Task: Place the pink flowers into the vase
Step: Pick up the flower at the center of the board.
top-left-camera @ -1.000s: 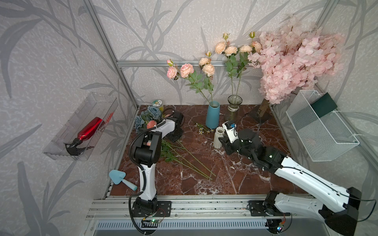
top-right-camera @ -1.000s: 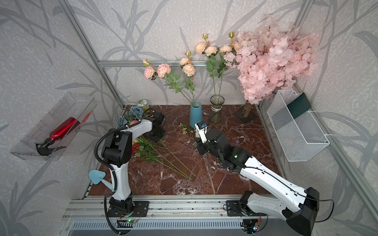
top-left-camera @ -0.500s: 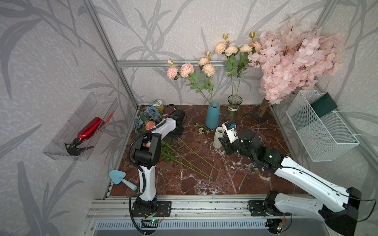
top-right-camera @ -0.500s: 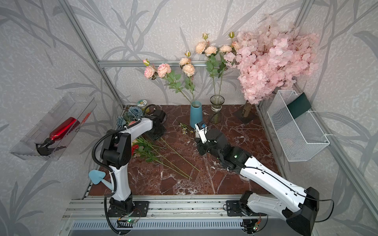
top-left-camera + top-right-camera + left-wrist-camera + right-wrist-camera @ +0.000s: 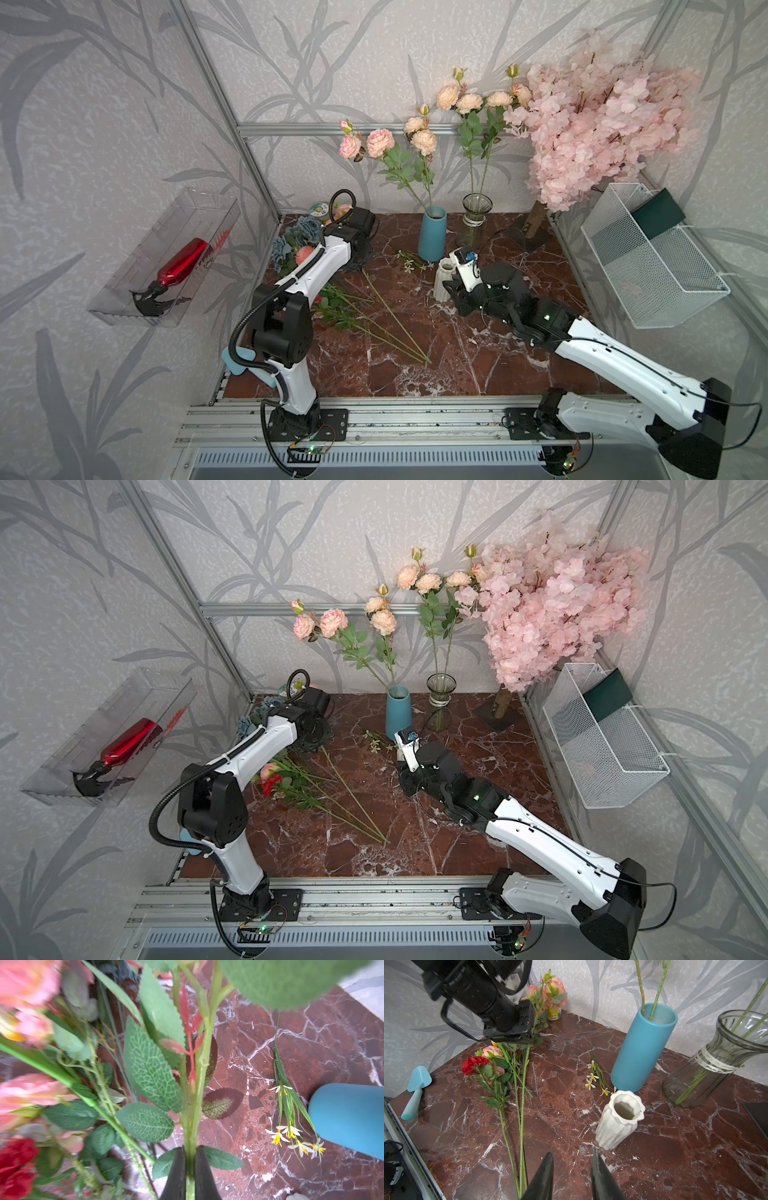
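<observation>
Marble table (image 5: 571, 1126): glass vase (image 5: 726, 1043) of pink flowers (image 5: 468, 102), ribbon (image 5: 714, 1065) "Just for"

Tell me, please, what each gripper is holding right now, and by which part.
The left gripper is shut on a flower's green stem, among its leaves. The right gripper is open, empty.

Tabletop (image 5: 675, 1157): red-brown marble pattern, white veining. Pink flowers (image 5: 553, 985): salmon-pink blooms, green stems, serrated veined leaves. Tall vase (image 5: 641, 1047) plain blue; small ribbed vase (image 5: 616, 1126) white; walls (image 5: 374, 62) grey leaf print.
</observation>
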You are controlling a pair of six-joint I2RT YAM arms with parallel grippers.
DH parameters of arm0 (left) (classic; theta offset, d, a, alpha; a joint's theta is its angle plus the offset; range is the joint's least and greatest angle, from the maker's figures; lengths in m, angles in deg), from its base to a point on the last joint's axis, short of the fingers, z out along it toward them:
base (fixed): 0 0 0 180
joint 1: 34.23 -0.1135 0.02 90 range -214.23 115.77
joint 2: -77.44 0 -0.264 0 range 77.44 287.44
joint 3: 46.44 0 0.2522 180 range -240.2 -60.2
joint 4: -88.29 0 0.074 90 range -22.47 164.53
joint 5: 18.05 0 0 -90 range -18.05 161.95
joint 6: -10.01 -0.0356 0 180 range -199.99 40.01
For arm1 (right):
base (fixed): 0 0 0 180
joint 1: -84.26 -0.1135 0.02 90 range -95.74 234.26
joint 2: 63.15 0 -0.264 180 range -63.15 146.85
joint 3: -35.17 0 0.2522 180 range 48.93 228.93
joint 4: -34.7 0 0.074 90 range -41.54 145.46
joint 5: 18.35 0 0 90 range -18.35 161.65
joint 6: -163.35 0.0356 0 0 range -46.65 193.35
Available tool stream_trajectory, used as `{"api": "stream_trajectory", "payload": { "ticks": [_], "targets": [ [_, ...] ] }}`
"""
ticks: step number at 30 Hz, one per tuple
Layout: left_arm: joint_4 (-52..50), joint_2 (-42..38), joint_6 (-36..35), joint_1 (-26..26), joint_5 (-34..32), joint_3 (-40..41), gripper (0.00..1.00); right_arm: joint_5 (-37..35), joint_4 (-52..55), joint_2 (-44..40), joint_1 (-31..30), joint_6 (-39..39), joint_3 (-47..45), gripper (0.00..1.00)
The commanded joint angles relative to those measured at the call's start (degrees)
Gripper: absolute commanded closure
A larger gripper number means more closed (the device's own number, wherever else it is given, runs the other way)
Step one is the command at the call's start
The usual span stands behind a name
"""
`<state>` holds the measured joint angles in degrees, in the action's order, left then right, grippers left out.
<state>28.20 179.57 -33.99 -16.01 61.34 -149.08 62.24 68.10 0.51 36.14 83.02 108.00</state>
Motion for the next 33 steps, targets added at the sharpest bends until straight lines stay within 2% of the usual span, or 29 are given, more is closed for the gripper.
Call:
{"api": "stream_trajectory", "payload": {
  "ticks": [1,12,19,25,33],
  "targets": [
    [-2.53,-5.75,-2.58,0.39,-4.83,2.05,1.00,0.94,0.49,0.76,-0.31,0.41,1.70,0.68],
    [3.92,-24.20,-6.06,0.41,-7.53,13.71,1.00,7.00,-0.26,4.82,-0.31,0.51,3.44,0.68],
    [7.98,-32.92,-14.37,0.23,-6.34,15.64,1.00,13.49,-2.15,7.19,-0.31,0.82,4.51,0.68],
    [14.54,-39.51,-18.76,-0.16,-0.11,19.64,1.00,20.87,-3.63,7.69,-0.31,-0.13,5.85,0.68],
    [21.37,-44.77,-22.14,-0.73,14.02,22.65,1.00,31.53,-2.21,7.54,0.44,-2.45,9.34,0.68]
  ]
}}
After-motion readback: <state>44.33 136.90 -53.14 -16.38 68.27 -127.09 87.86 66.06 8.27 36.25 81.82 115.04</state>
